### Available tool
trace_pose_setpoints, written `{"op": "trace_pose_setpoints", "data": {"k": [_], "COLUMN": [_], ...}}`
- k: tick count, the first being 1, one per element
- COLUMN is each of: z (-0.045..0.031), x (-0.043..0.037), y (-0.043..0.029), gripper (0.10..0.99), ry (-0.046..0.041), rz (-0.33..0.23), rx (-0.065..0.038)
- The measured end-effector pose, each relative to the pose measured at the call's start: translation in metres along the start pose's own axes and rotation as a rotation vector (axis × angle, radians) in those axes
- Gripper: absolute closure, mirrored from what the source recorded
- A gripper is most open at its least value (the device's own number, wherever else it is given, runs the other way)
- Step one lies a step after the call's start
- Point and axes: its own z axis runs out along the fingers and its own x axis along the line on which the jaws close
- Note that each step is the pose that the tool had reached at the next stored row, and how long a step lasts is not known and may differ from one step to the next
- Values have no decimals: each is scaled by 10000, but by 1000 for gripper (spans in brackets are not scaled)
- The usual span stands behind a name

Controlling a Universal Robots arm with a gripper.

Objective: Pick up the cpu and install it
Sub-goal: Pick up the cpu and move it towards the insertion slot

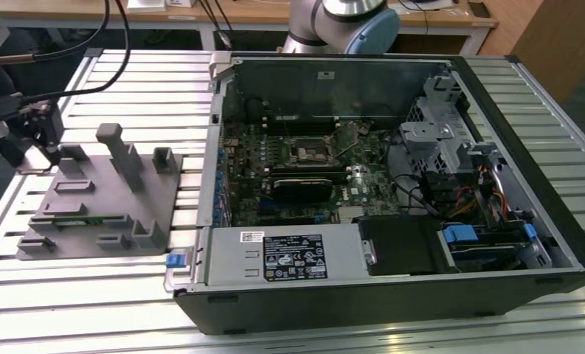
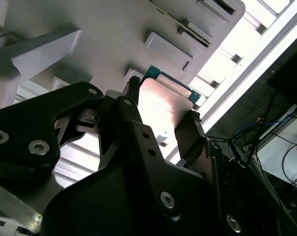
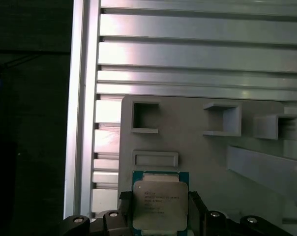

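Note:
The cpu (image 3: 160,204) is a flat square chip with a silvery top and a green rim. It is held above the edge of the grey holder plate (image 3: 207,157), and its shiny top shows in the second wrist view too (image 2: 163,103). My gripper (image 3: 160,212) has one black finger (image 3: 125,212) against each of two opposite sides of the chip, shut on it. In the exterior view the gripper (image 1: 38,144) hangs at the far left end of the grey holder plate (image 1: 95,214). The dark metal-framed socket (image 1: 307,153) sits on the motherboard inside the open computer case.
The open computer case (image 1: 391,221) lies on the slatted aluminium table (image 1: 125,81), with drive cages and cables on the exterior view's right. Upright grey posts (image 1: 125,155) stand on the holder plate. Black cables (image 1: 115,51) run to the arm.

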Motion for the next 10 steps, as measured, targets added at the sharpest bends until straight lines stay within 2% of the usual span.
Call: {"op": "trace_pose_setpoints", "data": {"k": [10], "z": [-70], "x": [-1], "y": [4], "gripper": [545], "ry": [0], "rz": [0], "rx": [0]}}
